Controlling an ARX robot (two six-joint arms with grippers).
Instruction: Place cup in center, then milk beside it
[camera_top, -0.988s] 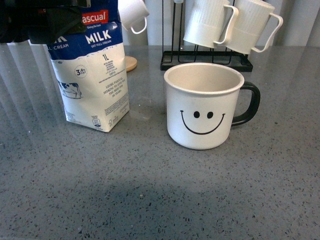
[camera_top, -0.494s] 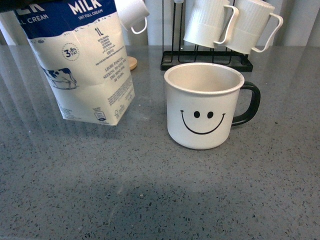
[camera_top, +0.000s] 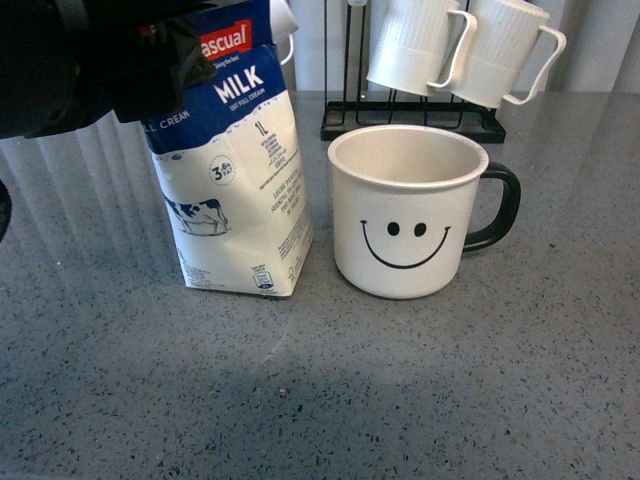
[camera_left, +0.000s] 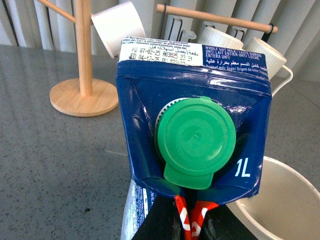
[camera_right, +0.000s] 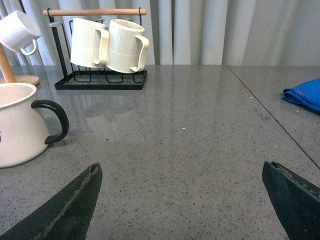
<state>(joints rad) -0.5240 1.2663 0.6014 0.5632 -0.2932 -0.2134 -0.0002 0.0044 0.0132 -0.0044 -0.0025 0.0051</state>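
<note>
The cup, off-white with a black smiley face and a black handle, stands on the grey countertop in the middle of the front view. The milk, a blue and white carton with a green cap, stands tilted just left of the cup, a narrow gap between them. My left gripper is shut on the carton's top; in the left wrist view its black jaws pinch the red label. My right gripper is open and empty over bare countertop, right of the cup.
A black wire rack holding two ribbed white mugs stands behind the cup. A wooden mug tree with a small white cup stands at the back left. A blue cloth lies far right.
My left gripper has carried the milk from the left, lifted it, moved it right and lowered it close beside the cup. The cup has not moved.
</note>
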